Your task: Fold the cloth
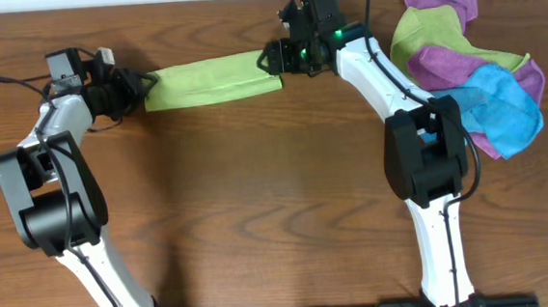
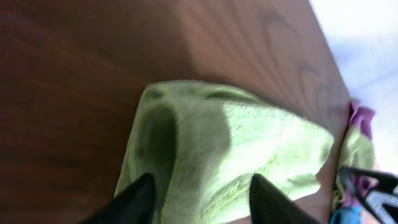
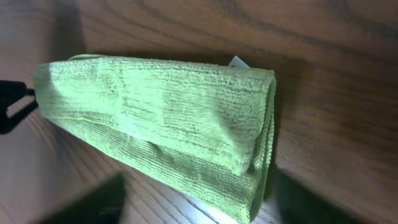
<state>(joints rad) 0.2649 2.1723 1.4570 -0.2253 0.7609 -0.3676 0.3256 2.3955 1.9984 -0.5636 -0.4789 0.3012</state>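
Observation:
The lime-green cloth [image 1: 213,81] lies on the table folded into a long strip with layered edges. Its small white tag [image 3: 236,61] peeks out at the far edge. My left gripper [image 1: 142,89] is at the strip's left end. In the left wrist view its fingers [image 2: 202,186] are spread wide with the cloth [image 2: 224,149] between and under them. My right gripper [image 1: 273,59] is at the strip's right end. In the right wrist view its fingers [image 3: 199,208] are apart on either side of the folded end [image 3: 186,124].
A pile of purple, dull green and blue cloths [image 1: 471,62] lies at the back right, beside the right arm. The wooden table [image 1: 258,203] extends toward the front. The back edge of the table is close behind the cloth.

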